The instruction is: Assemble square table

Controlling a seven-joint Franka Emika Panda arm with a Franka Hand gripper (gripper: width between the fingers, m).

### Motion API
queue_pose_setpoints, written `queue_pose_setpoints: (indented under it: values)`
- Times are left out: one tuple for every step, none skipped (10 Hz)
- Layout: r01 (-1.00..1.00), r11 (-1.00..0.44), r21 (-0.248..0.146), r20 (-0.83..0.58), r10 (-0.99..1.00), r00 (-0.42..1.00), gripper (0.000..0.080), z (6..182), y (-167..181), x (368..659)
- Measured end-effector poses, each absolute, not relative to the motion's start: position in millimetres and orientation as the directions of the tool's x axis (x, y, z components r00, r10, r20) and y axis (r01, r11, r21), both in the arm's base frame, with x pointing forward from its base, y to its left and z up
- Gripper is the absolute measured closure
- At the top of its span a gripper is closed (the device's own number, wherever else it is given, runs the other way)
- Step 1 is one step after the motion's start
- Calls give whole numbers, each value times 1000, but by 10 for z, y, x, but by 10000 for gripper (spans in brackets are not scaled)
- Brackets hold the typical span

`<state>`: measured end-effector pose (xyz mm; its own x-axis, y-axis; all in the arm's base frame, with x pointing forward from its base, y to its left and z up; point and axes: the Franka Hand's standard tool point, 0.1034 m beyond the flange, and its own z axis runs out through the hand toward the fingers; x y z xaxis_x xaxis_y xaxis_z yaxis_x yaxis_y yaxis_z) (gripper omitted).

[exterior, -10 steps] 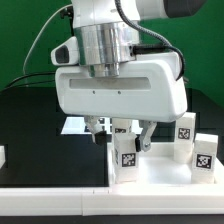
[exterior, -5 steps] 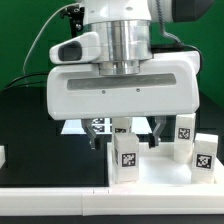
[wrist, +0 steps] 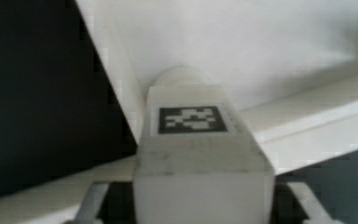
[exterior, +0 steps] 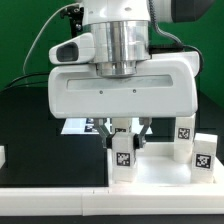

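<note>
In the exterior view a short white tagged leg [exterior: 124,155] stands upright on the near left part of the white square panel [exterior: 160,176]. My gripper [exterior: 125,132] comes down over it, one finger on each side of the leg's upper part, shut on it. In the wrist view the leg [wrist: 197,140] fills the space between the fingers of my gripper [wrist: 202,200], with the panel [wrist: 211,40] behind it. Two more tagged legs [exterior: 185,135] [exterior: 204,152] stand on the exterior view's right.
The marker board [exterior: 75,125] lies on the black table behind the gripper. A white border strip [exterior: 50,205] runs along the front edge. A small white piece [exterior: 2,155] sits at the exterior view's far left. The gripper body hides the area behind the leg.
The gripper has centred over the leg. Its fingers, wide apart half a second ago, have closed in against the leg's sides.
</note>
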<state>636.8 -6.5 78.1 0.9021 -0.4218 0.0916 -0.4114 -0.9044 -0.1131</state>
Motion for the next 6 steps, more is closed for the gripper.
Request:
queue_pose_setpoints:
  values:
    - [-493, -862, -120, 86, -504, 859, 515, 780, -70, 6371]
    - [-622, -772, -129, 80, -634, 769, 515, 775, -76, 6368]
    - [-743, -655, -135, 60, -754, 654, 515, 777, -86, 6362]
    - [-880, -454, -139, 12, -890, 457, 515, 776, -85, 6357]
    - [-969, -204, -140, -52, -976, 213, 515, 770, -102, 6344]
    - [-989, -70, -134, -99, -992, 83, 515, 776, -125, 6331]
